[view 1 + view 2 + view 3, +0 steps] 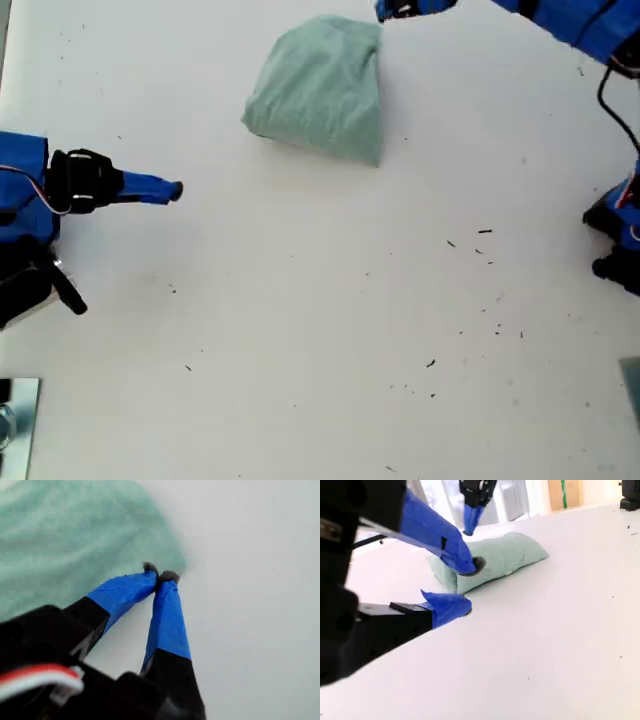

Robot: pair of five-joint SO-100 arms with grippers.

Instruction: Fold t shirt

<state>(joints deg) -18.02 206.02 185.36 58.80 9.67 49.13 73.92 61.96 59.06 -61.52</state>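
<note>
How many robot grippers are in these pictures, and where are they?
2. My first gripper is at the top edge of the exterior view, beside the folded t shirt. My second gripper is at that view's left, apart from the shirt.

One t shirt (322, 88), two arms, one table (330, 330).
</note>
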